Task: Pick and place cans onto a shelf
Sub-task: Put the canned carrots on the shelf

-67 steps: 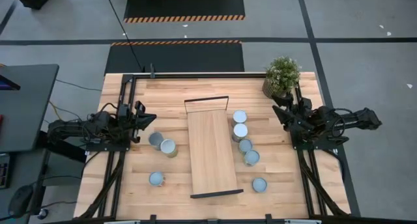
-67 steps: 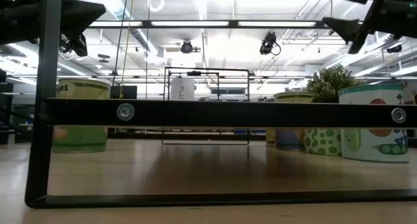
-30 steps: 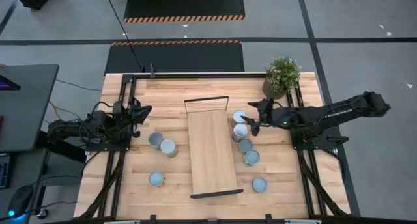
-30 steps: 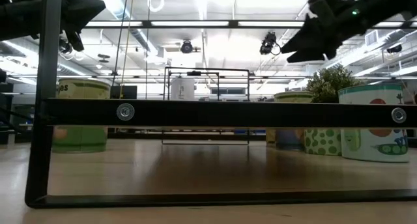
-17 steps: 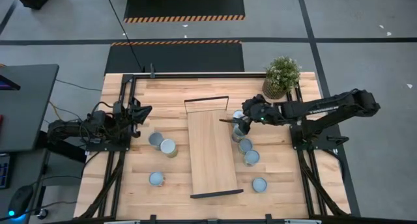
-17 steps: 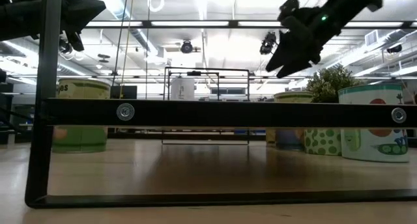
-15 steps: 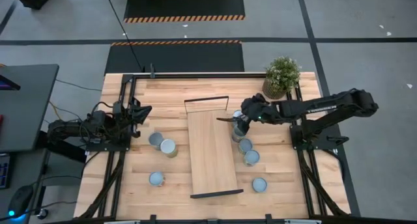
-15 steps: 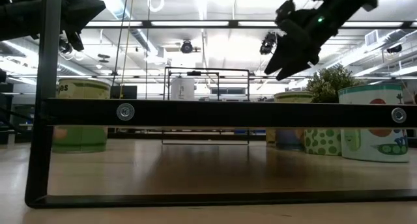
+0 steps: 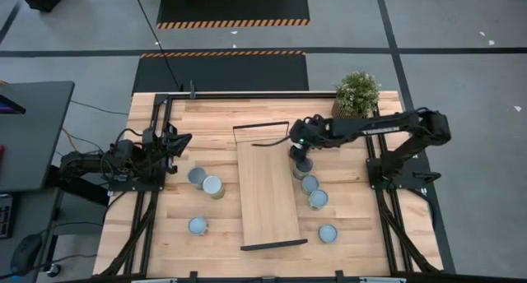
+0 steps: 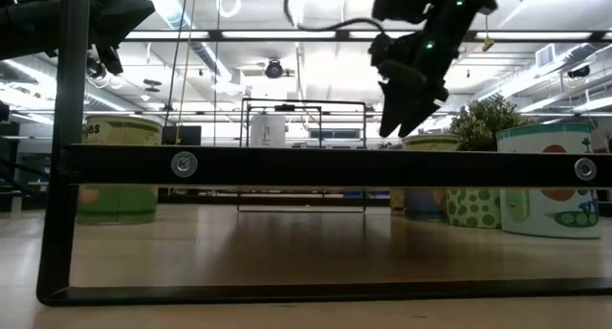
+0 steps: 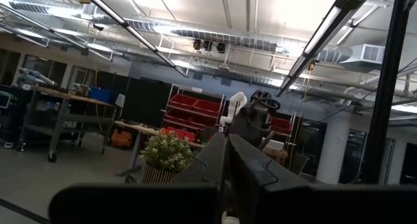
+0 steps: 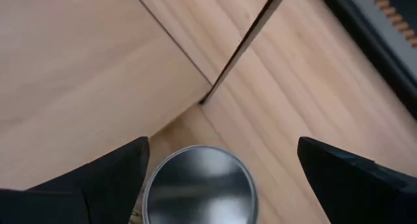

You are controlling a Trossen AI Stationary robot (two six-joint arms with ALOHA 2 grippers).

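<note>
Pale plank tabletop (image 9: 206, 122) carries a long light-wood shelf with thin black end frames (image 9: 268, 192) down its middle. Nearest the front edge, small metal cans with shiny blue-grey tops stand on the tabletop: one at front left (image 9: 198, 225), one at front right (image 9: 328, 233), then two along the shelf's right side (image 9: 317, 199) and a touching pair to its left (image 9: 206, 183). Farther back, the right tool (image 9: 300, 150) hovers directly above another can (image 12: 199, 185) just beside the shelf's right edge, fingers (image 12: 355, 178) spread wide on either side. Leftward, the left tool (image 9: 177, 143) waits; its fingers are shut. At the far right corner sits a green potted plant (image 9: 356, 94).
</note>
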